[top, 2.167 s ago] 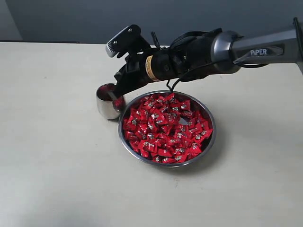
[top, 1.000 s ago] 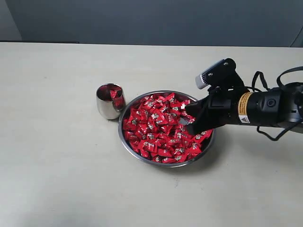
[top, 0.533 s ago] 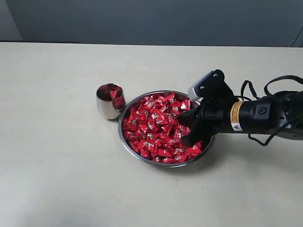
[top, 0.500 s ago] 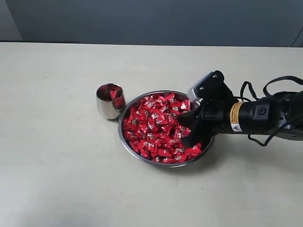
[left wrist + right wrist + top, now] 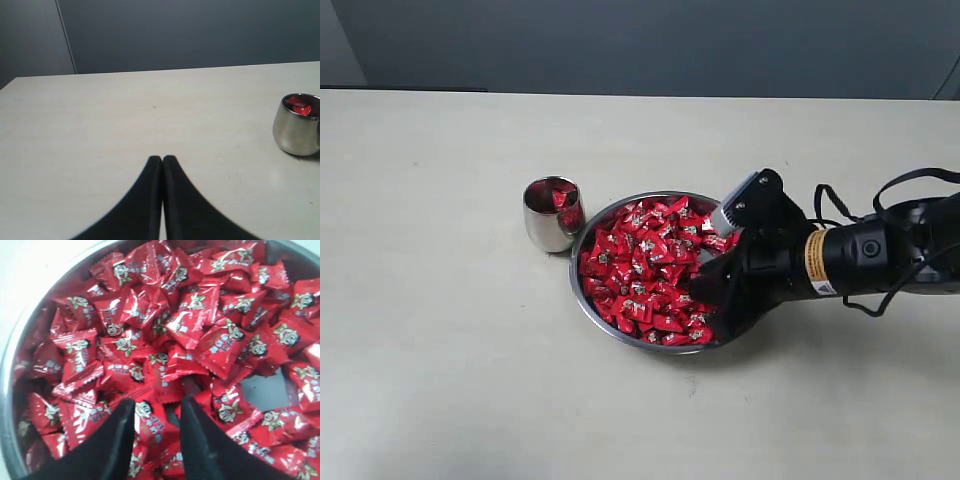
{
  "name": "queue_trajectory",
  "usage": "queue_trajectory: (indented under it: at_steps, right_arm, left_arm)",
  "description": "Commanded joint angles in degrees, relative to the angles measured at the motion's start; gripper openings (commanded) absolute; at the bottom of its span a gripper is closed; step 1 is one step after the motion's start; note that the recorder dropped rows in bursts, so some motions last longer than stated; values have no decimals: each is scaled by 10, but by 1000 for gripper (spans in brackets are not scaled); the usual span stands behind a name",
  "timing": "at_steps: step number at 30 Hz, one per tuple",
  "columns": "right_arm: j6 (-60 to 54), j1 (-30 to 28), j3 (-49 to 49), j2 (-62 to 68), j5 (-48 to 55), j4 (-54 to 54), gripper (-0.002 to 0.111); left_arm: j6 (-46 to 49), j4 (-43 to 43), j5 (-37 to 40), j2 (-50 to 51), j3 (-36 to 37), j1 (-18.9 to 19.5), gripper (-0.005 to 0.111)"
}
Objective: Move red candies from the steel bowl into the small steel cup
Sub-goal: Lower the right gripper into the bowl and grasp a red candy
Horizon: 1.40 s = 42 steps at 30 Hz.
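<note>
The wide steel bowl (image 5: 588, 303) sits mid-table, heaped with red candies (image 5: 645, 270). Left of it stands the small steel cup (image 5: 546, 222) with a few red candies inside; the left wrist view shows the cup (image 5: 295, 132) too. My right gripper (image 5: 708, 285) is down in the bowl's right side, open. In the right wrist view its fingers straddle one red candy (image 5: 152, 422) on the pile, and the bowl rim (image 5: 15, 347) curves beside them. My left gripper (image 5: 162, 160) is shut and empty, held well above the bare table, apart from the cup.
The pale table (image 5: 440, 380) stretches round the bowl and cup, with a dark wall (image 5: 640, 40) behind its far edge. The right arm's black body and cables (image 5: 860, 255) lie low over the table to the right of the bowl.
The right arm swung from the cup back to the bowl's right side, then lowered its open gripper leftward into the candies. Cup, bowl and left gripper stayed put.
</note>
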Motion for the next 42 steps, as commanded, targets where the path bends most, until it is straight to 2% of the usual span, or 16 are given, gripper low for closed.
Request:
queue_trajectory:
  at_steps: [1, 7, 19, 25, 29, 42]
  right_arm:
    - [31, 1, 3, -4, -22, -39, 33]
    - [43, 1, 3, -4, -28, -86, 33]
    - [41, 2, -9, 5, -19, -60, 33]
    - [49, 62, -26, 6, 73, -55, 33]
    - [50, 78, -33, 6, 141, -36, 33]
    - [50, 79, -33, 6, 130, -36, 33]
  left_arm:
    - [-1, -2, -1, -3, 2, 0, 0]
    - [-1, -2, -1, -3, 2, 0, 0]
    - [-1, -2, -1, -3, 2, 0, 0]
    - [-1, -2, -1, -3, 2, 0, 0]
    - [-1, -2, -1, -3, 2, 0, 0]
    - [-1, -2, -1, -3, 2, 0, 0]
